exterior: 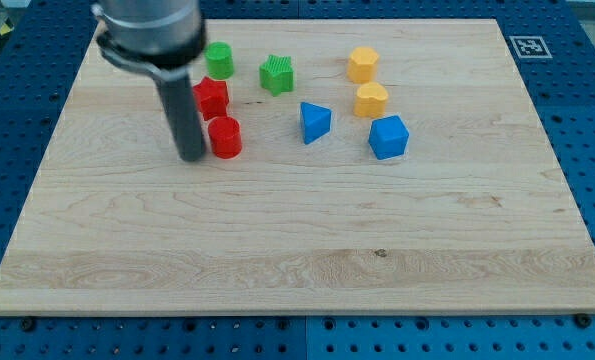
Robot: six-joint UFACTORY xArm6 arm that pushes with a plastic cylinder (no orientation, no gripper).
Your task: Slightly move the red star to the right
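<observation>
The red star [213,97] lies in the upper left part of the wooden board [297,250], partly hidden behind my rod. My tip [191,157] is moving low over the board just below and left of the star. It is right beside the left side of a red cylinder [224,137], which stands just below the star. A green cylinder [219,60] sits just above the star.
A green star-like block [276,74] lies right of the green cylinder. A blue triangular block [314,122] and a blue cube [388,137] sit mid-board. Two yellow blocks [363,64] [371,99] stand above the blue cube. Blue pegboard surrounds the board.
</observation>
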